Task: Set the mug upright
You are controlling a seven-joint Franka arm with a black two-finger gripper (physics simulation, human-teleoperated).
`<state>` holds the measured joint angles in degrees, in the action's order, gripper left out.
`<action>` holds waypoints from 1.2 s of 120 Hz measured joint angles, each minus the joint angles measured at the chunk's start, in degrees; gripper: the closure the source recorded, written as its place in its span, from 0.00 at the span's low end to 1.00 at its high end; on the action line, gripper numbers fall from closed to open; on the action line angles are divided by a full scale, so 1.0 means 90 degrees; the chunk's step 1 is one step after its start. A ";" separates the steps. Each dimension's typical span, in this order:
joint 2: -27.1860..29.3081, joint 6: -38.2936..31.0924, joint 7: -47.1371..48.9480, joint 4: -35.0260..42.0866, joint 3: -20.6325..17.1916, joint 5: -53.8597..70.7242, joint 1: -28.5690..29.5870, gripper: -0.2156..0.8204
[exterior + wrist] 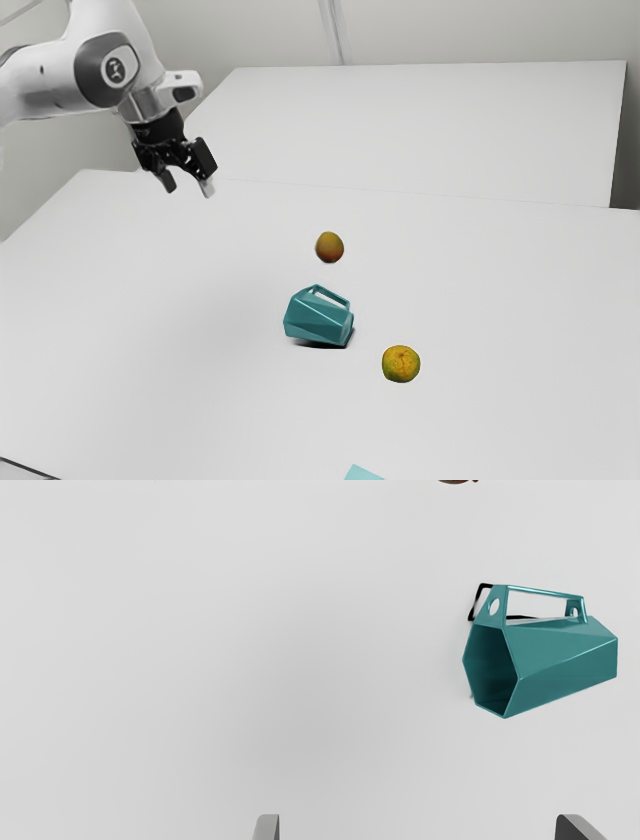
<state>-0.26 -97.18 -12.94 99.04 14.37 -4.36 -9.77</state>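
Note:
High above the table, toward the exterior view's upper left, my gripper (188,188) hangs with its fingers apart and nothing between them. The teal faceted mug (320,318) lies on its side on the table, well away from the hand, its handle uppermost. In the wrist view the mug (555,655) shows its hollow mouth and a loop handle, beyond the tips of the open gripper (417,827). Its base end points away from that mouth.
An orange-brown fruit (329,247) rests behind the mug, and a yellow-green fruit (401,364) sits near it toward the exterior view's right. A light-blue piece (362,473) shows at the exterior view's bottom edge. The white table (180,340) surrounds them.

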 joint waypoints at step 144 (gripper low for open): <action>-0.0822 -0.2437 -0.0199 0.2611 0.0118 -0.4418 -0.0518 0.24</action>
<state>-7.65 -119.11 -14.73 122.55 15.44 -44.12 -14.44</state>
